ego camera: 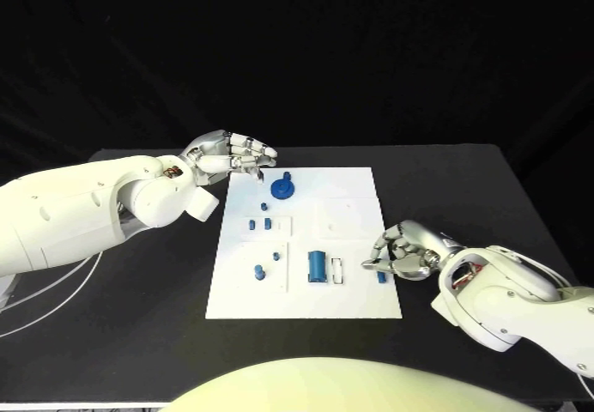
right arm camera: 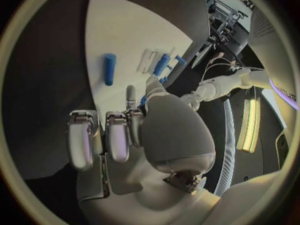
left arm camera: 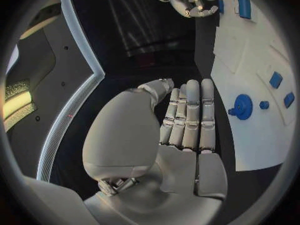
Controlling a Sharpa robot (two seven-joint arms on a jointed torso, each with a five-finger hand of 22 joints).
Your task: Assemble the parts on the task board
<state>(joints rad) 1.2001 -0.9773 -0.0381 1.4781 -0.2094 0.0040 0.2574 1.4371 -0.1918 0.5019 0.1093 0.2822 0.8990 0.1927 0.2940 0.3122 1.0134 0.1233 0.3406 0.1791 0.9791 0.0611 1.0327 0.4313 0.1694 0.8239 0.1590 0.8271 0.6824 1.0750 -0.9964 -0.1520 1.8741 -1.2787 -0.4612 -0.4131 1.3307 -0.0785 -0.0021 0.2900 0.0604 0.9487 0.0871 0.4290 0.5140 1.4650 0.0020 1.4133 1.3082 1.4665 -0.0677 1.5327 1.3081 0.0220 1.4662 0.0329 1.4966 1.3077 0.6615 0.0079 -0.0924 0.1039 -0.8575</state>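
The white task board [ego camera: 353,215] lies mid-table. A round blue part [ego camera: 285,187] [left arm camera: 242,106] stands at its far end, and several small blue parts [ego camera: 260,224] sit along its left side. A larger blue cylinder [ego camera: 317,265] [right arm camera: 162,64] lies near the middle. My left hand [ego camera: 233,156] [left arm camera: 181,130] hovers at the board's far left corner, holding nothing. My right hand [ego camera: 403,251] [right arm camera: 144,130] is at the board's right edge with most fingers curled. A bit of blue [right arm camera: 143,101] shows between its thumb and one finger. A short blue peg [ego camera: 383,276] [right arm camera: 109,68] lies beside it.
The black table [ego camera: 470,189] surrounds the board on all sides. My left forearm [ego camera: 75,215] reaches in over the table's left part. The right forearm [ego camera: 520,296] lies over the near right corner.
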